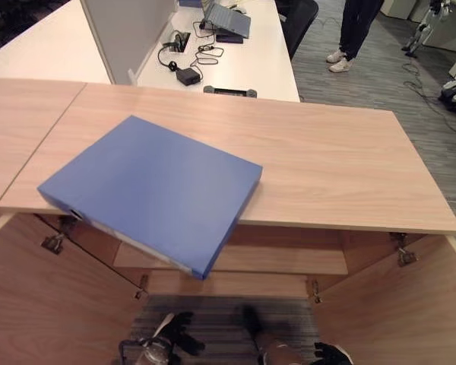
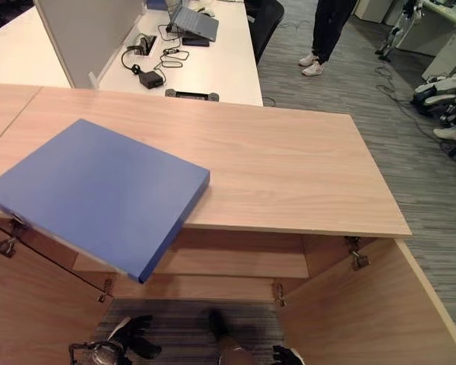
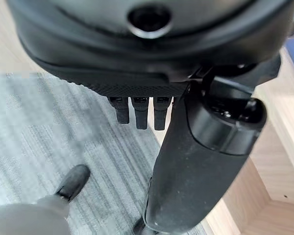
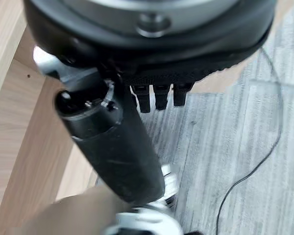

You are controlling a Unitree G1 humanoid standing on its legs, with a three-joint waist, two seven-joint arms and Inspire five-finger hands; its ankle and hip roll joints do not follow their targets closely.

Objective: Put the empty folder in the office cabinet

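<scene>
A blue folder (image 1: 152,190) lies flat and closed on the wooden top of the office cabinet (image 1: 327,160), at its left front, with one corner hanging out over the front edge. Both cabinet doors stand open below, the left door (image 1: 53,304) and the right door (image 1: 399,304), baring an inner shelf (image 1: 289,260). My left hand (image 1: 181,333) hangs low over the carpet in front of the cabinet, well under the folder. My right hand (image 1: 333,354) hangs low on the other side. In the wrist views the left hand (image 3: 206,161) and right hand (image 4: 112,147) have straight fingers and hold nothing.
Behind the cabinet stands a white desk (image 1: 266,68) with a laptop (image 1: 229,19), cables and a grey divider panel (image 1: 129,34). A person's legs (image 1: 353,34) show at the back right on the striped carpet. The right half of the cabinet top is bare wood.
</scene>
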